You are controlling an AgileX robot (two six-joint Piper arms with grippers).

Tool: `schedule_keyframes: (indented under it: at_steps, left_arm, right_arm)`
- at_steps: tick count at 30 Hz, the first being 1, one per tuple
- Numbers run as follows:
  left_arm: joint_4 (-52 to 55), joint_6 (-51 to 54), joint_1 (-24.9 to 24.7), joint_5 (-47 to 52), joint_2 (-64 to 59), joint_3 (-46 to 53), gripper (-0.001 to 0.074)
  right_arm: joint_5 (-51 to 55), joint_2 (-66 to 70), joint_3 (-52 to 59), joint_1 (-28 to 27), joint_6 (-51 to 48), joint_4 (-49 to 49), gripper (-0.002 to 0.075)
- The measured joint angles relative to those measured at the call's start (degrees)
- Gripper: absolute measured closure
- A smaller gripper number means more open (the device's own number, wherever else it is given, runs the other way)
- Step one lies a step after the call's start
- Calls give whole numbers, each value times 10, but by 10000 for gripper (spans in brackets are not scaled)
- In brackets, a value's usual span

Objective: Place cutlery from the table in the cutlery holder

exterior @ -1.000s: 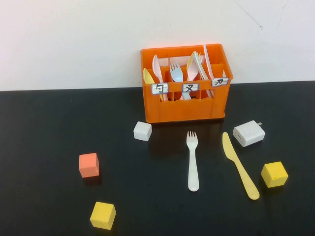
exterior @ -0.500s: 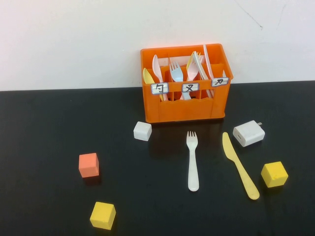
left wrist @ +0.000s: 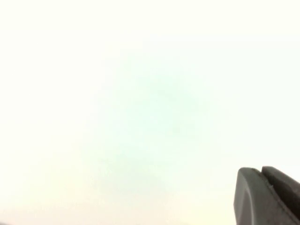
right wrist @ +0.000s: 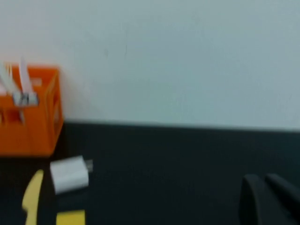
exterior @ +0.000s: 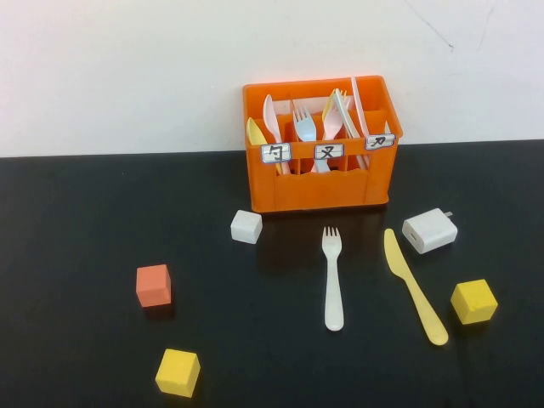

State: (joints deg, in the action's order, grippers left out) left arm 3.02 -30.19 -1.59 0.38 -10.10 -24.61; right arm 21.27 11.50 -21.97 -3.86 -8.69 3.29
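High view shows the fork (exterior: 332, 278) and knife (exterior: 414, 286) flat on the table (exterior: 76, 221), just before the cutlery holder (exterior: 320, 189). Neither gripper appears there; both are shut and empty. A good grasp would probably pinch the fork's handle.

- Orange holder (exterior: 321, 189) at far centre of black table (exterior: 76, 221), against white wall; cutlery upright inside.
- White fork (exterior: 332, 278) flat, just near of holder, tines toward it.
- Yellow knife (exterior: 413, 286) right of fork, angled.
- White charger (exterior: 429, 230) touching knife's far end or just beside it.
- White cube (exterior: 246, 227), orange cube (exterior: 154, 286), two yellow cubes (exterior: 178, 372) (exterior: 473, 301) scattered.
- Neither gripper in sight in high view.
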Motion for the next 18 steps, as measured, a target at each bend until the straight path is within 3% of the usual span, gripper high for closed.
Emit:
schedule_keyframes:
  at_steps: [3, 7, 11, 18]
  left_arm:
    - [-30, -52, 0, -4, -51, -5, 736]
    - [-38, -81, -2, 1, -118, -8, 736]
    - [-41, -88, -24, 68, -187, -31, 736]
    - [-48, -16, -91, 213, -290, -101, 736]
  right_arm:
    - [31, 74, -31, 0, -45, 38, 728]
    - [72, 175, -70, 0, -175, 156, 728]
    - [122, 285, -115, 0, -300, 293, 728]
    - [187, 472, -207, 0, -431, 381, 728]
